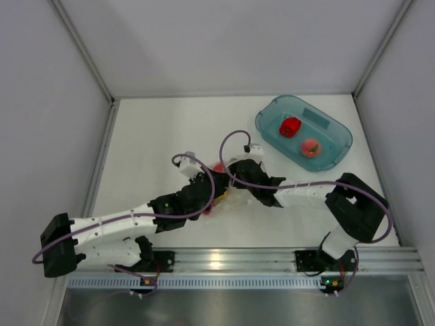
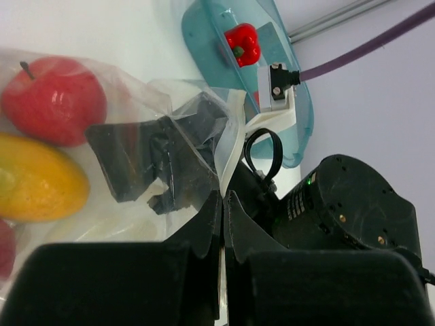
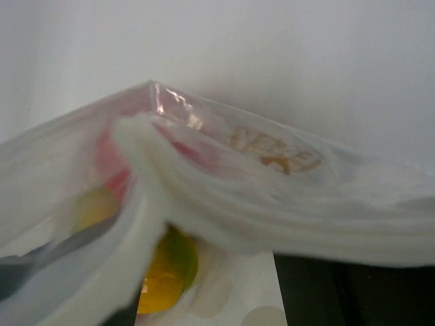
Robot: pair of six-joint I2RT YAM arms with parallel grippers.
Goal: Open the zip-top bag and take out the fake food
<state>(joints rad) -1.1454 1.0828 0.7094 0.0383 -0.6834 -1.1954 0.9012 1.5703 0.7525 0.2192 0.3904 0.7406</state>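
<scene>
Where the two arms meet near the middle of the table (image 1: pixel 156 136), somewhat closer to its near edge than its far one, the zip-top bag (image 2: pixel 146 102) lies with its white rim raised. The left gripper (image 2: pixel 222 200) has its fingers pressed together on that rim, pinching the plastic. The right gripper (image 1: pixel 236 182) sits at the bag's mouth (its dark fingers show only through crinkled plastic in the left wrist view), and they stand apart. Some of the fake food is inside the bag: a red apple (image 2: pixel 54 100) and, just beside it, a yellow fruit (image 2: pixel 37 187). Near the table's far right corner stands a teal tub (image 1: pixel 270 125) holding a red pepper (image 1: pixel 290 126) and a peach-coloured fruit (image 1: pixel 310 147), near each other.
</scene>
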